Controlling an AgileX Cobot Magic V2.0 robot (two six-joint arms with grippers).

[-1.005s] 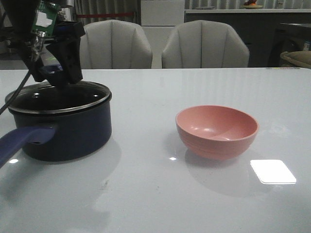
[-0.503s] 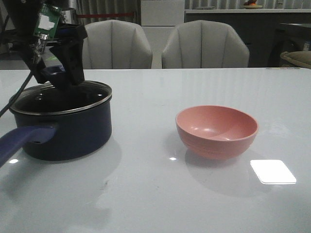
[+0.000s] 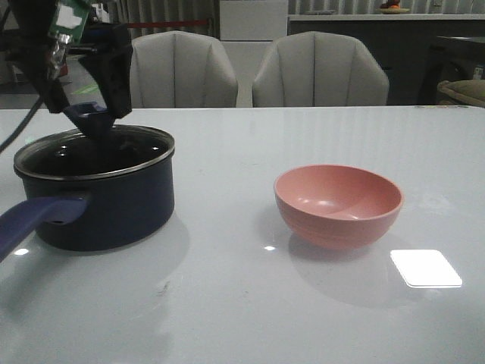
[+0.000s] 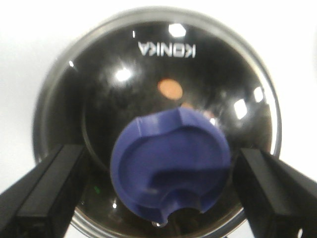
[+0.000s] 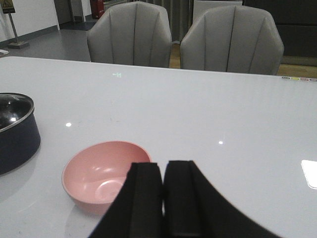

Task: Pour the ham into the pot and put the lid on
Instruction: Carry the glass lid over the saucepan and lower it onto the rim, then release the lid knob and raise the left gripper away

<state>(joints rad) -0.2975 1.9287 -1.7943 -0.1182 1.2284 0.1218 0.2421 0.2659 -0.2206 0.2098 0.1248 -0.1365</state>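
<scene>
Front view: my left claw [image 3: 95, 114] is hanging with fingers spread apart around the lid [image 4: 158, 114] knob, lid sitting on the pot [image 3: 95, 189], ham [image 4: 170, 88] inside, right claw [image 5: 163, 198] closed, empty.

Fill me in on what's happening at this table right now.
The lid sits on the pot, and the left gripper hangs open just above it, its fingers either side of the knob without touching it. A few orange bits of ham show through the glass. The pink bowl stands empty to the right. The right gripper is shut, holding nothing, near the bowl.
</scene>
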